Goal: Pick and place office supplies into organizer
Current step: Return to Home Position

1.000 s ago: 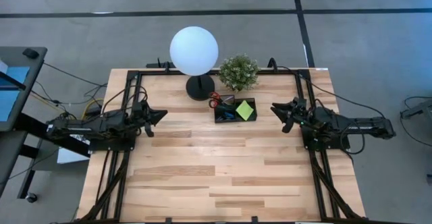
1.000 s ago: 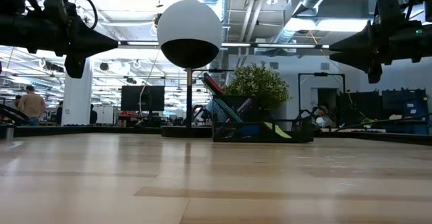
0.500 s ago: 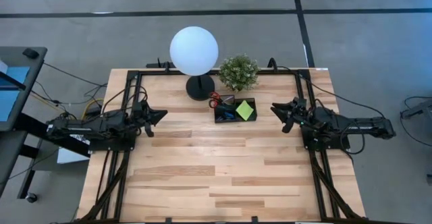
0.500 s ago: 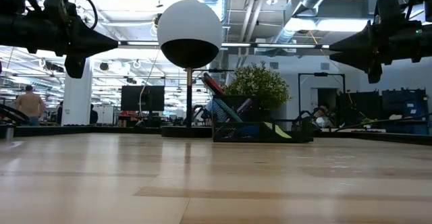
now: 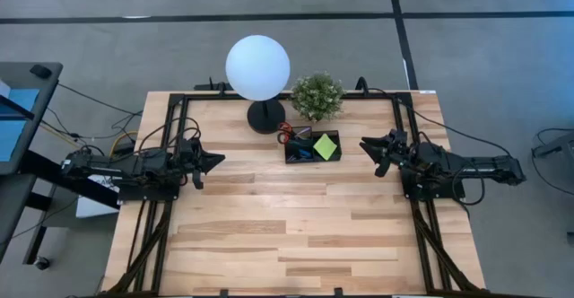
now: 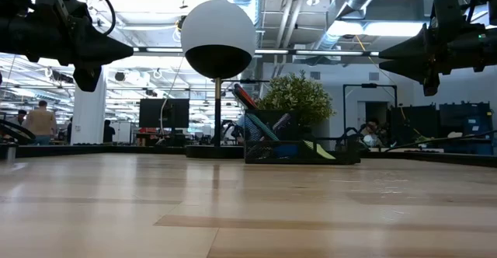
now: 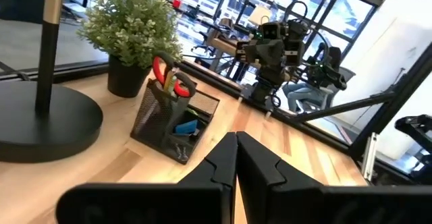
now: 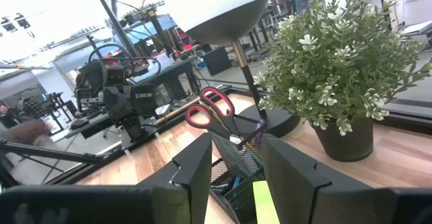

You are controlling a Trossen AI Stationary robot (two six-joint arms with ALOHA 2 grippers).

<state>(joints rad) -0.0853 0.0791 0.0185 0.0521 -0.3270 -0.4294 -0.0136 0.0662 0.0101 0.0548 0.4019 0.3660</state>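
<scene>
Released right claw is hovering at 3 o'clock of the black mesh organizer tray, well clear of it; left claw is idling clenched.

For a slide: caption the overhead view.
Black mesh organizer tray holds lime-green sticky pad and red-handled scissors; left gripper shut, right gripper open, flanking it over wooden table.

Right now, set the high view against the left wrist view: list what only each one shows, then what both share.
Only the high view shows the lamp's white globe, the lime-green sticky pad in the organizer, and the whole table. Only the left wrist view shows that the left gripper is shut, and the organizer's mesh wall from the side. Both show the plant, the lamp's base, the red-handled scissors and the right arm at the table's right edge.
</scene>
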